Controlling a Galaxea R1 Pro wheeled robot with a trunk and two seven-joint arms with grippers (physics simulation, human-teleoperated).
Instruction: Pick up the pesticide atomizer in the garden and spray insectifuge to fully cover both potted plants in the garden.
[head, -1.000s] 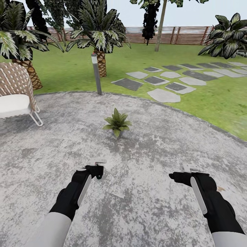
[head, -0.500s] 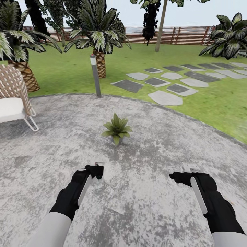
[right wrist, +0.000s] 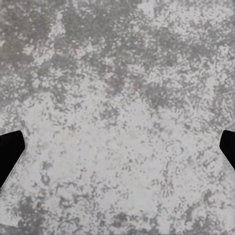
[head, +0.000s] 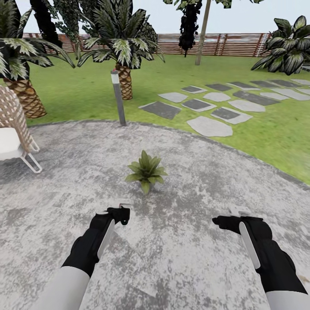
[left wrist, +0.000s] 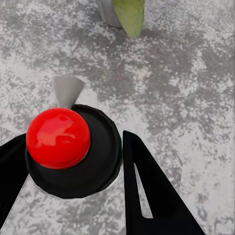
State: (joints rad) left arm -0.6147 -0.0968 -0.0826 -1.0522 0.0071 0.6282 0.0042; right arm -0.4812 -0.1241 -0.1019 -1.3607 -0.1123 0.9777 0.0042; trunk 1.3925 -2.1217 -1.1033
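Holding pesticide atomizer (left wrist: pixel 73 147) in left gripper (head: pixel 122 214), seen end-on, nozzle twd potted plant (head: pixel 146 170) just ahead; right gripper (right wrist: pixel 117 147) spread wide.

Bare grey paving (head: pixel 193 258) lies open between and ahead of both grippers. The small plant (head: pixel 146 170) stands alone on it, just ahead of the left gripper (head: pixel 122 214), with free room on every side. The bollard (head: pixel 118 97) at the paving's edge and the chair (head: pixel 13 133) far left stand well apart.
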